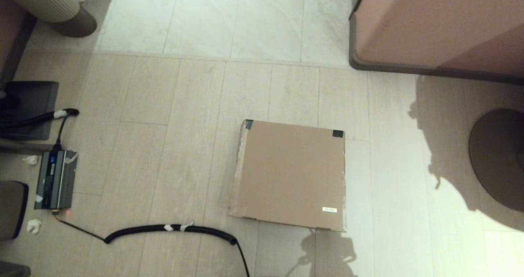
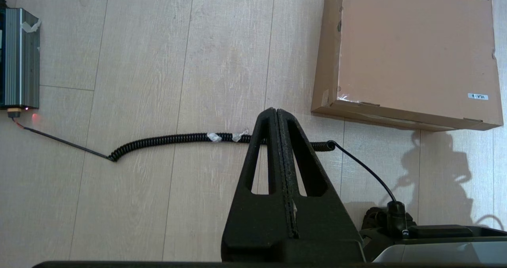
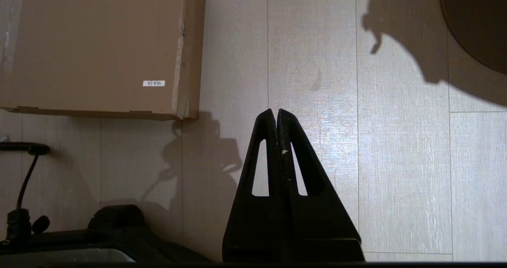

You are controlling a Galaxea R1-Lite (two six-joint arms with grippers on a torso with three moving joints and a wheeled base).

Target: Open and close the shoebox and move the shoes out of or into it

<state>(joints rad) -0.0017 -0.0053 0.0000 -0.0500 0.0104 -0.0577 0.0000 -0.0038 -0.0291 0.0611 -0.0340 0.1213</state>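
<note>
The brown cardboard shoebox (image 1: 290, 174) lies on the floor with its lid down flat, black tape at its two far corners and a small white label (image 1: 329, 209) near its front right corner. It also shows in the left wrist view (image 2: 412, 54) and the right wrist view (image 3: 95, 46). The shoes are out of view. My left gripper (image 2: 276, 110) hangs shut and empty above the floor, near the box's front left corner. My right gripper (image 3: 276, 111) hangs shut and empty over bare floor beside the box's right front corner. Neither arm shows in the head view.
A coiled black cable (image 1: 172, 229) runs along the floor in front of the box to a grey metal device (image 1: 55, 179) at the left. A pink cabinet (image 1: 438, 23) stands at the back right, a round dark base (image 1: 497, 158) at the right, furniture at the far left.
</note>
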